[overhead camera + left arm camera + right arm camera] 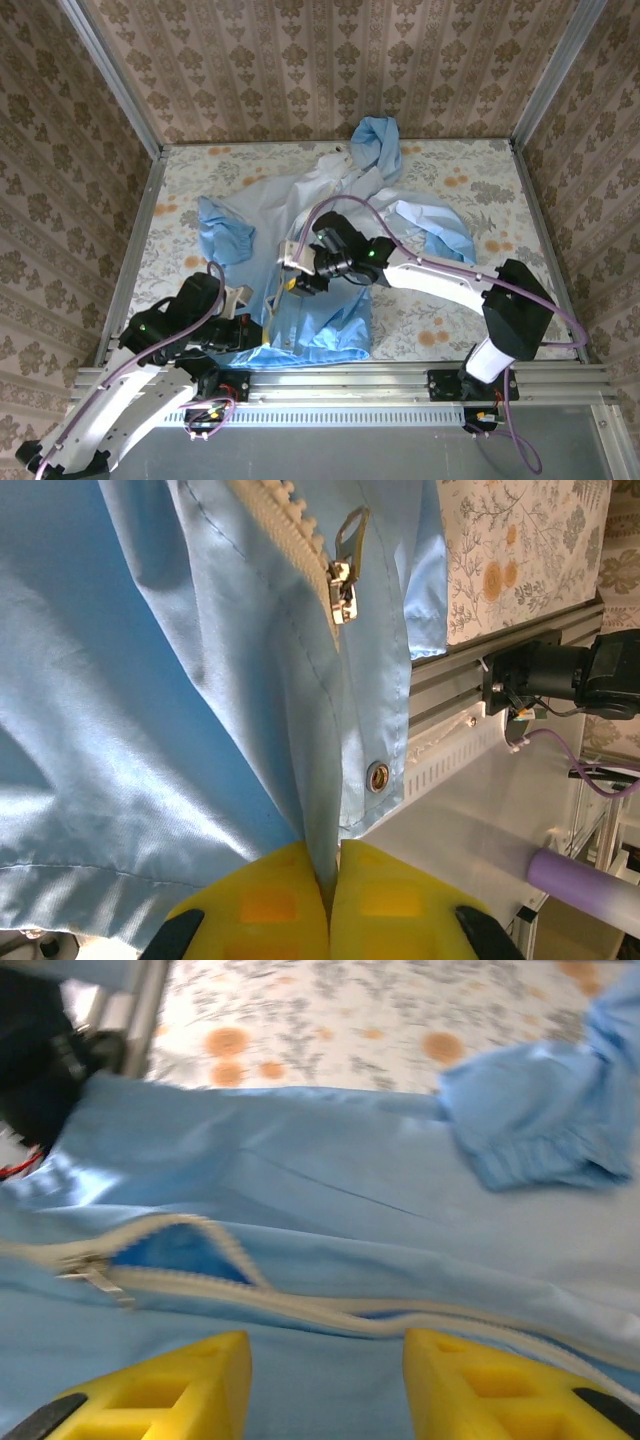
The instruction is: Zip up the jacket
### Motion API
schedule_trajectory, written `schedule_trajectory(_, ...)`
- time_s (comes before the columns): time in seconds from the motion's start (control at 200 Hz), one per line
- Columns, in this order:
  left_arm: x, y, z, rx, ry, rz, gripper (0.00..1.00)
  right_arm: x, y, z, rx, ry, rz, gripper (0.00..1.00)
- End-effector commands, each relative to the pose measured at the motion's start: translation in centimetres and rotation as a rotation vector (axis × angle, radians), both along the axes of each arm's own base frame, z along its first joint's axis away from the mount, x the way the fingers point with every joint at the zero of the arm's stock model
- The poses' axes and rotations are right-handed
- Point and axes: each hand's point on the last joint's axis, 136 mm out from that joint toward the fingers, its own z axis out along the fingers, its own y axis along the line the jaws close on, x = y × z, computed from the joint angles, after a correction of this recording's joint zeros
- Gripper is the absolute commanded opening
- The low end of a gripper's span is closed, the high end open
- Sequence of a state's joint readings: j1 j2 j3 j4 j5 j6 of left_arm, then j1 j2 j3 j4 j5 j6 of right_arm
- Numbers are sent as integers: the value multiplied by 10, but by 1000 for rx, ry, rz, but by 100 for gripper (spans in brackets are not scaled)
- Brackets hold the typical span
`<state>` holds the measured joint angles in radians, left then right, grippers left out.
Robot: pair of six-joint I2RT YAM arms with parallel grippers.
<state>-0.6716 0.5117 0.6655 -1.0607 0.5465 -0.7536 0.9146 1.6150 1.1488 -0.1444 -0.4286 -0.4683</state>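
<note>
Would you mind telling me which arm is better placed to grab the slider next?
Right: the right end effector is open over the zipper near the slider; the left end effector is shut on the jacket hem.

Jacket [335, 325] lt blue, sheeny; zip tape [330, 1312] cream, slider [342, 595] silver. Tablecloth [480, 190] white w/ orange + grey florals. Walls [330, 60] beige damask. Yellow pads on left gripper [325, 858] & right gripper [325, 1348].

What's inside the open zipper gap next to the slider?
Between the parted teeth beside the slider, darker blue inner fabric of the jacket shows. Anything beneath that layer is covered.
</note>
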Motion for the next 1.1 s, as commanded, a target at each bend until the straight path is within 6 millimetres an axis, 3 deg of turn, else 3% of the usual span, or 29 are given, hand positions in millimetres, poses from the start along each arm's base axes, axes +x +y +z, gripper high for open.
schedule_trajectory(0.0, 0, -2, 1, -12, -10, -25, 0, -30, 5, -12, -31, -27, 162, 44)
schedule_trajectory(0.185, -1, -2, 1, -14, -10, -26, 0, -47, 10, -19, -55, -41, 270, 47)
schedule_trajectory(0.645, -1, -2, 4, -19, -17, -29, 0, -49, 25, -26, -77, -79, 295, 45)
schedule_trajectory(0.94, 0, -2, 4, -18, -20, -29, 0, -52, 30, -25, -80, -86, 291, 28)
schedule_trajectory(1.095, 0, -2, 2, -19, -17, -31, 0, -55, 29, -25, -87, -84, 286, 30)
